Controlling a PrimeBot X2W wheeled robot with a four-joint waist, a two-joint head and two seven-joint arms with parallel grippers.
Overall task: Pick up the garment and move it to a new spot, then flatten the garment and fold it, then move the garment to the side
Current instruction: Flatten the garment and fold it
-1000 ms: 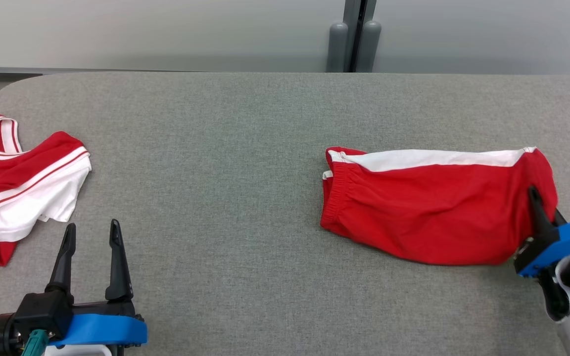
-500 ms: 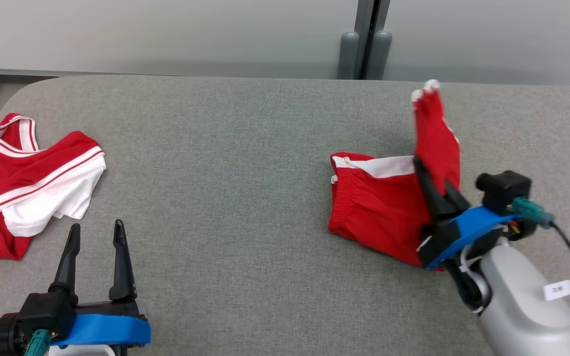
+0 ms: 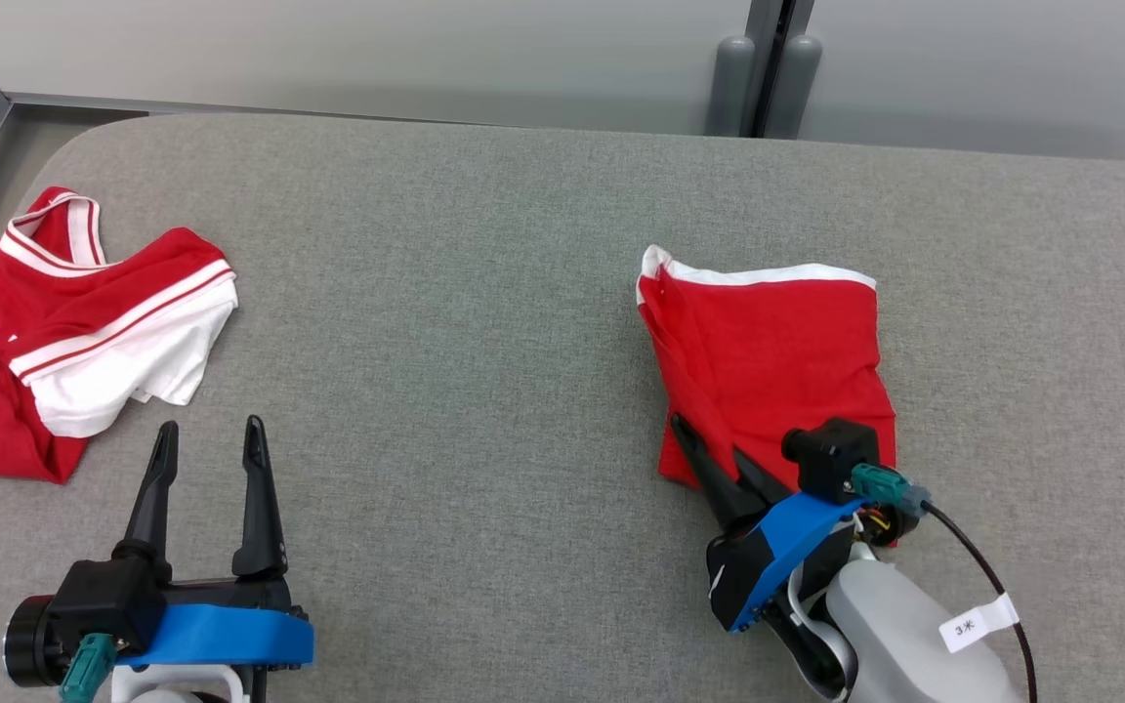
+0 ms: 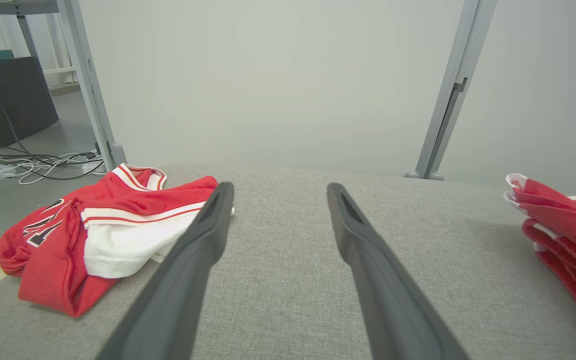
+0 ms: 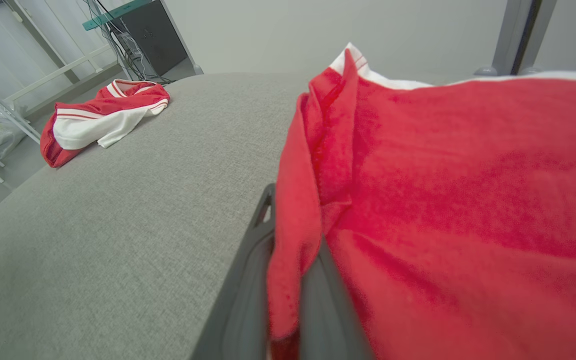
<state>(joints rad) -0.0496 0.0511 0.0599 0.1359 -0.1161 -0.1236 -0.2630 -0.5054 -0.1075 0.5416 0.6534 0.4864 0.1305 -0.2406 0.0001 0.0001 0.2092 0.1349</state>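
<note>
Since the earlier frames my right fingers (image 3: 709,474) have carried the free end of the garment (image 3: 768,361) across, so the red shorts now lie doubled; the head view has also shifted. Grey tabletop (image 3: 465,293): carries everything. Garment: right of centre, white stripe along its far edge, well apart from the jersey (image 3: 94,332) at the left edge. Right fingers: clenched on the near-left hem of the upper layer, cloth pinched between them in the wrist view. Smallest, my left fingers (image 3: 255,488): spread wide, holding nothing, parked near the jersey. Step in hand, as I judge it: the fold. Next move calls for releasing the hem without dragging the upper layer askew.
</note>
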